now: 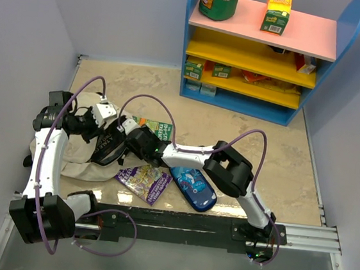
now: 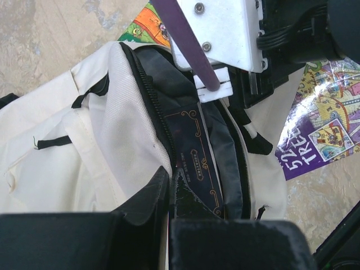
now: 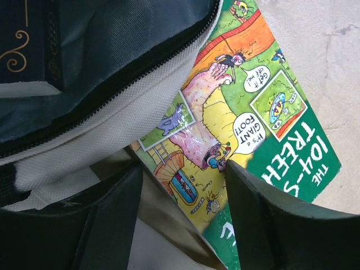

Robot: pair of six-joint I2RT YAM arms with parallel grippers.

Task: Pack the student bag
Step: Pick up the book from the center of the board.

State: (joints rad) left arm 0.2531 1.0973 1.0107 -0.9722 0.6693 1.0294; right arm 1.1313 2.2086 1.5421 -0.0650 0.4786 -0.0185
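Observation:
The student bag (image 1: 77, 163) lies at the left of the table, its zipped mouth (image 2: 149, 101) held open. A dark navy book with gold ornament (image 2: 194, 152) sits inside the mouth. My left gripper (image 1: 105, 129) is shut on the bag's rim (image 2: 169, 185). At the mouth's far side, my right gripper (image 1: 126, 131) is open, with nothing between its fingers. It hovers (image 3: 183, 169) over the corner of a green comic book (image 3: 253, 112) and the bag's beige edge (image 3: 112, 118).
A purple book (image 1: 143, 181) and a blue pencil case (image 1: 192, 188) lie just right of the bag near the front. The green book (image 1: 154, 125) lies behind the bag. A colourful shelf unit (image 1: 266, 54) with boxes stands at the back right.

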